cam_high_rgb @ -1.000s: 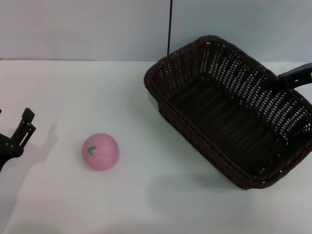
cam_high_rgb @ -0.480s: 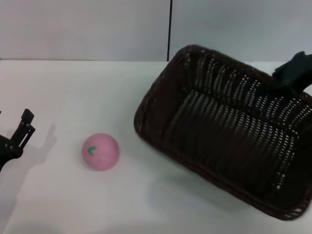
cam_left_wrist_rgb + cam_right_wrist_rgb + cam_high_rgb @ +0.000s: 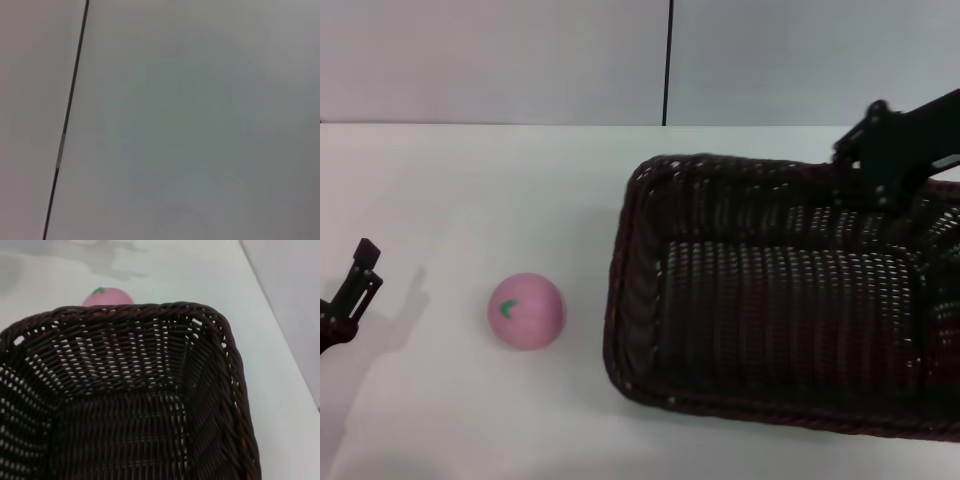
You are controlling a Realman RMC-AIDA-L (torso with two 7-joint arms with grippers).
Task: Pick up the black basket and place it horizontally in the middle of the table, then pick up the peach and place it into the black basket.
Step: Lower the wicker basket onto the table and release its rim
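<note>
The black basket [image 3: 780, 310] lies lengthwise across the right half of the white table [image 3: 500, 180], its open top towards me. My right gripper [image 3: 876, 165] is shut on its far rim near the right end. I cannot tell if the basket rests on the table or hangs just above it. The pink peach [image 3: 526, 311] sits on the table to the left of the basket, a short gap from its left end. In the right wrist view the basket's woven inside [image 3: 125, 410] fills the picture and the peach [image 3: 107, 296] shows beyond its rim. My left gripper [image 3: 358, 272] is open at the left edge.
A pale wall with a dark vertical seam [image 3: 668, 60] stands behind the table. The left wrist view shows only this wall and the seam [image 3: 67, 120]. Bare tabletop lies between the peach and my left gripper and along the back left.
The basket has swung from slanted to lengthwise across the table and has come left, nearer the peach. My right gripper moved with it. My left gripper shifted slightly. The peach has not moved.
</note>
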